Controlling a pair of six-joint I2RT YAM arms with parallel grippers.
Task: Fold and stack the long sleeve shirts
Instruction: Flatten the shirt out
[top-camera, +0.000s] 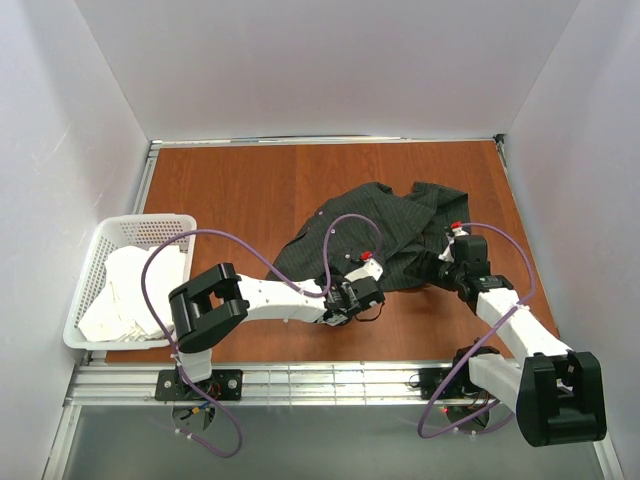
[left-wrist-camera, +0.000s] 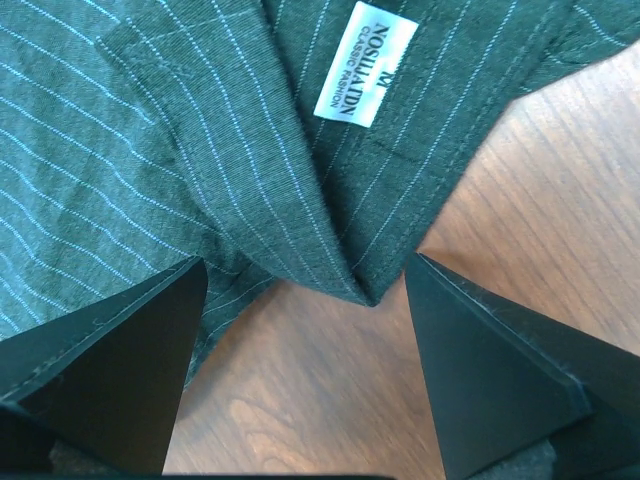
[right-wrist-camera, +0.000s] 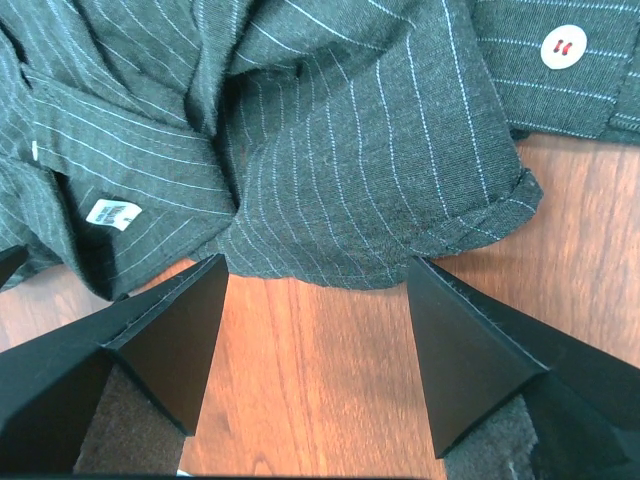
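While L hand (left-wrist-camera: 305, 262) gapes, shirt (left-wrist-camera: 150, 130) just ahead

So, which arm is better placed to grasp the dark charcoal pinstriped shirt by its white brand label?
Probably left: the open left gripper straddles the shirt fold below that label; the right gripper faces elsewhere.

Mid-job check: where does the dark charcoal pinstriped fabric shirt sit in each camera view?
Top external: dark charcoal pinstriped shirt crumpled, centre-right.
Left wrist: shirt fills upper left, white label showing.
Right wrist: shirt spans upper half.
Shared landmark: reddish wooden tabletop.
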